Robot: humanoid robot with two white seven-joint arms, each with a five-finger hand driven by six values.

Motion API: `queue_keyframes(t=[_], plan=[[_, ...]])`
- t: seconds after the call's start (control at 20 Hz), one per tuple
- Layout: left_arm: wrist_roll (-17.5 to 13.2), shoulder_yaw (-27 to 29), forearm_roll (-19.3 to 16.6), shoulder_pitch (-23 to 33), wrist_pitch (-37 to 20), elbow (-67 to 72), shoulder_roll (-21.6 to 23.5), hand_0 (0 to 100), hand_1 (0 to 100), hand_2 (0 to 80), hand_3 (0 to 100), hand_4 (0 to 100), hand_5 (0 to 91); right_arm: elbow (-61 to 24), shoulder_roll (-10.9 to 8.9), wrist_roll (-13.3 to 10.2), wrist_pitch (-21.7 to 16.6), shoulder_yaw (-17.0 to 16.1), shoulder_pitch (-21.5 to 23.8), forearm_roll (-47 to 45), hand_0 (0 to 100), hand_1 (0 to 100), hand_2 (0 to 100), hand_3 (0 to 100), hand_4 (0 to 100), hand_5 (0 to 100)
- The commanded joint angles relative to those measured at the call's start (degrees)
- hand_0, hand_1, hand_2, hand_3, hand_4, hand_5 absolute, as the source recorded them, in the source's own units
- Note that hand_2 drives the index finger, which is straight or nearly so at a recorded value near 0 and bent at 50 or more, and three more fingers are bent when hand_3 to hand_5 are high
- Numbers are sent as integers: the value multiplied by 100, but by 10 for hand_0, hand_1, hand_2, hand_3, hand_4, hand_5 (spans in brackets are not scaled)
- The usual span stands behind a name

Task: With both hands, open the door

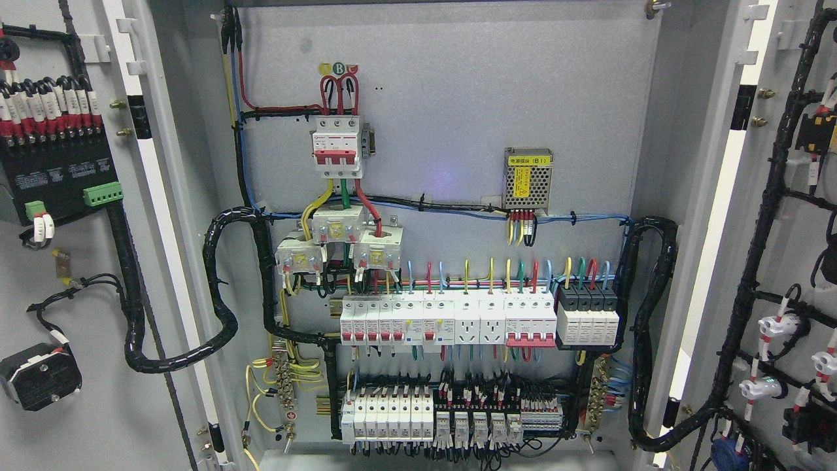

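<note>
1. Looking into the electrical cabinet, neither robot hand shows in the head view, so how far the fingers are open cannot be told.
2. Both doors stand open: the left door swung to the left, the right door to the right.
3. On the grey back panel, a red-and-white main breaker sits at the upper middle, a power supply module to its right.
4. Below runs a row of circuit breakers, with relays near the bottom.
5. Black cable looms hang at both sides.

"B" on green sticker, "(B1)" on yellow label
</note>
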Motion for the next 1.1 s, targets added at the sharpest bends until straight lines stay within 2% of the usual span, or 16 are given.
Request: queue_keyframes(t=[0.0, 0.2, 0.3, 0.4, 0.6, 1.05], plan=[[-1, 40, -13, -244, 281, 686, 134, 0, 0, 0, 0, 42, 0, 158, 9, 113, 0, -56, 5, -83, 0, 0, 0, 0, 0, 0], [-10, 31, -48, -341, 298, 933, 134, 0, 0, 0, 0, 42, 0, 166, 0, 157, 0, -126, 5, -181, 0, 0, 0, 0, 0, 0], [-10, 23, -57, -376, 298, 1003, 134, 0, 0, 0, 0, 42, 0, 201, 0, 323, 0, -153, 5, -198, 0, 0, 0, 0, 0, 0], [-10, 14, -74, -402, 333, 1039, 134, 0, 0, 0, 0, 42, 0, 236, 9, 394, 0, -197, 5, -303, 0, 0, 0, 0, 0, 0], [-10, 14, -83, -411, 720, 1039, 134, 0, 0, 0, 0, 42, 0, 307, 26, 473, 0, -249, -4, -427, 0, 0, 0, 0, 0, 0], [-10, 14, -189, -648, 993, 1390, 126, 0, 0, 0, 0, 42, 0, 579, 35, 534, 9, -487, -22, -531, 0, 0, 0, 0, 0, 0]])
